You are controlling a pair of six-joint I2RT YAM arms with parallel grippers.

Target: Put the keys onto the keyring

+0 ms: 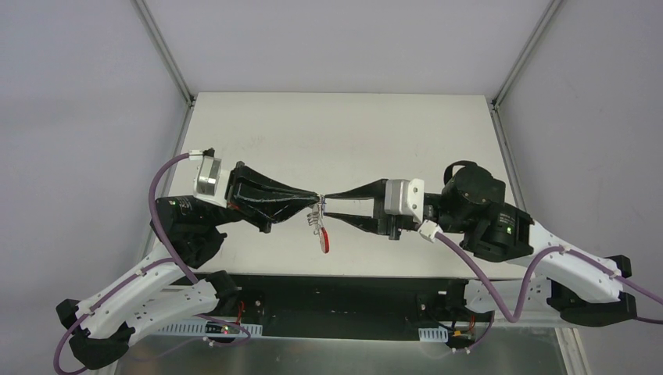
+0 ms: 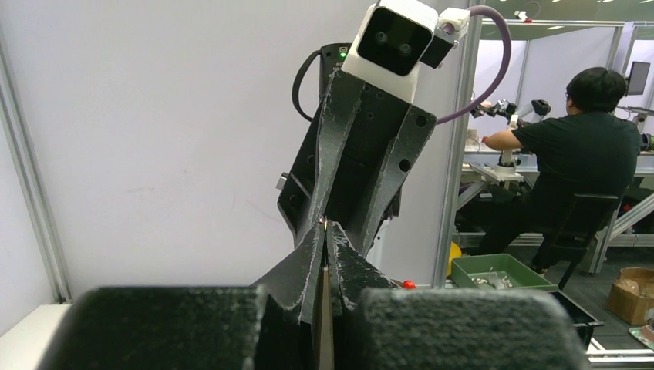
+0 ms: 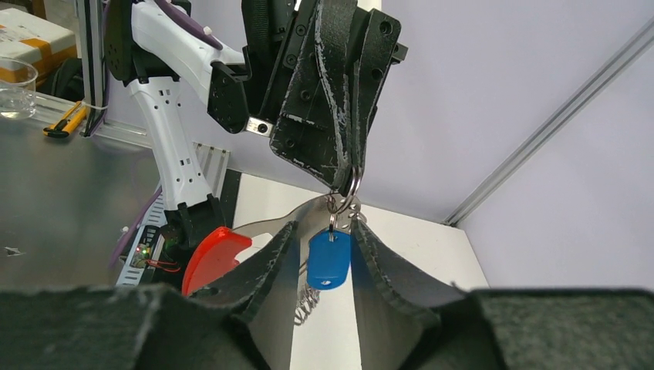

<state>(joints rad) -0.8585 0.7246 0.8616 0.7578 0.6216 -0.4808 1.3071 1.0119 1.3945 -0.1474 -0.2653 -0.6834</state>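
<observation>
Rings of thin silver wire chained together, the keyring (image 3: 342, 205), hang in mid-air above the white table (image 1: 352, 133). They are pinched at their topmost loop by the left gripper (image 3: 345, 181), whose two black fingers are pressed fully together on the wire. From that bunch the red curved plastic strip (image 3: 210, 260) trails down and off to one side. The blue oblong plastic tag (image 3: 329, 260) of the keys hangs just under the pinched loop, seemingly already linked to the rings by its own small loop (the dark metal key itself is too small to pick out). The right gripper (image 3: 324, 231) faces the left one tip to tip, its fingers parted to either side of the blue tag with a gap on both sides, so it holds nothing. Judging from this, the threading looks nearly or wholly done, and the step in hand is getting a new grip on the tag with the right gripper without undoing the join. To do that well, the right gripper should stay at the tag and close on it again, keeping level so neither finger hooks a ring. Any sideways drag could swing the bunch and twist the wire in the left gripper's pinch. The left gripper should hold firm and motionless until the other has closed on the tag, then open.
</observation>
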